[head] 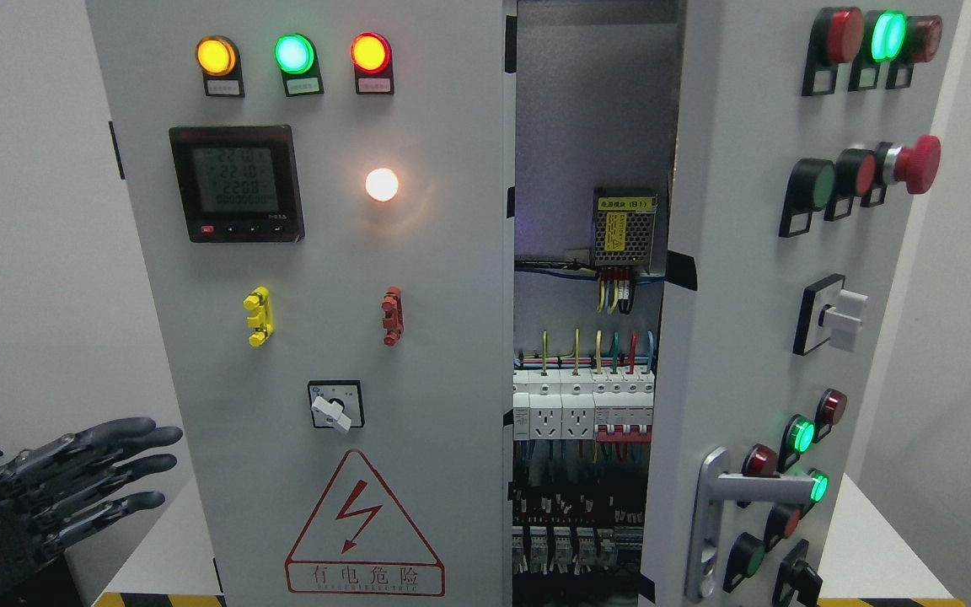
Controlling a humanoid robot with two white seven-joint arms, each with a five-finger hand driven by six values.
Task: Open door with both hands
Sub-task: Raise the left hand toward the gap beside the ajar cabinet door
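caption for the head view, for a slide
Left hand, fingers spread, beside the cabinet's closed left door; right door swung open.

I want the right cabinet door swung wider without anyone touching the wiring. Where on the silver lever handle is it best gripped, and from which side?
Probably the horizontal lever of the silver handle, low on the right door, where it stands proud of its vertical backplate. Come from the front, outside the door, fingers wrapping over the bar; that stays clear of the breakers in the gap. The left hand is open, far left.

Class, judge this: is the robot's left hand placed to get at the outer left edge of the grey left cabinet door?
Probably yes: the left hand, fingers spread, hovers beside the grey left cabinet door, nothing between.
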